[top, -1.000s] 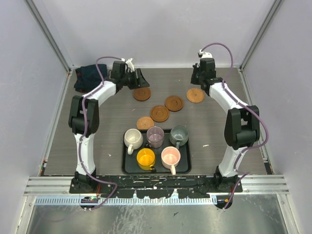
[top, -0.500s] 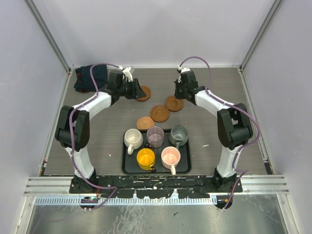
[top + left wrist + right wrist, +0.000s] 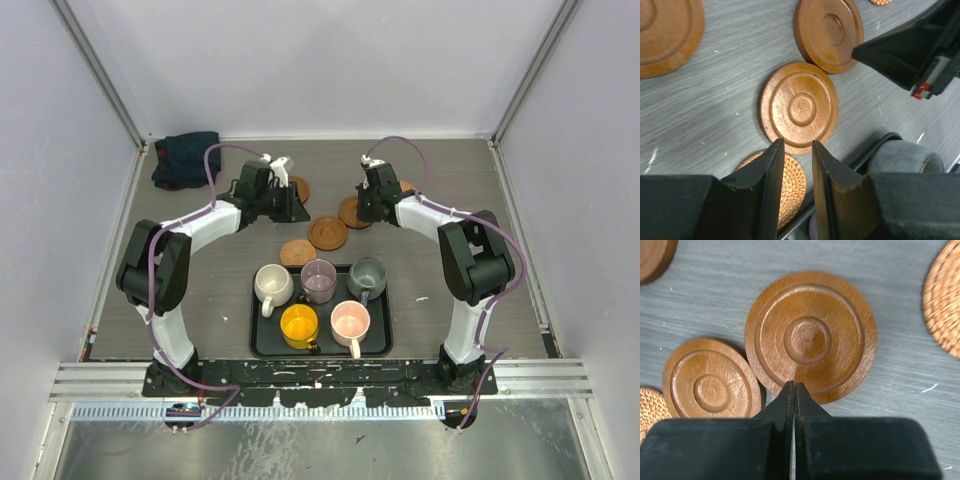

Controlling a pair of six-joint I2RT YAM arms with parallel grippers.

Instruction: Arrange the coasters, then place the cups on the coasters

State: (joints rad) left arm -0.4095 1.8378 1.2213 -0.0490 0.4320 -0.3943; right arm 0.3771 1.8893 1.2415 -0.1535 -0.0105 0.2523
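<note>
Five brown coasters lie on the table behind the black tray (image 3: 262, 345). One wooden coaster (image 3: 327, 233) (image 3: 799, 107) sits just ahead of my left gripper (image 3: 298, 210) (image 3: 797, 145), which is open by a narrow gap with nothing in it. A woven coaster (image 3: 297, 252) (image 3: 790, 182) shows below those jaws. My right gripper (image 3: 363, 208) (image 3: 794, 385) is shut, its tip over the near rim of another wooden coaster (image 3: 352, 213) (image 3: 810, 337). Two more coasters (image 3: 299, 187) (image 3: 405, 186) are partly hidden by the arms. The cups, cream (image 3: 272, 284), mauve (image 3: 319, 280), grey-green (image 3: 367, 276), yellow (image 3: 299, 325) and pink (image 3: 350, 322), stand in the tray.
A dark teal cloth (image 3: 187, 158) lies bunched in the far left corner. Pale walls with metal rails close in the table on three sides. The two grippers are close together over the coasters, and the right one's black fingers (image 3: 890, 52) show in the left wrist view.
Both arms swung inward from the far coasters toward the middle ones. The left jaws narrowed. The right gripper stayed shut and now sits at a middle coaster.
</note>
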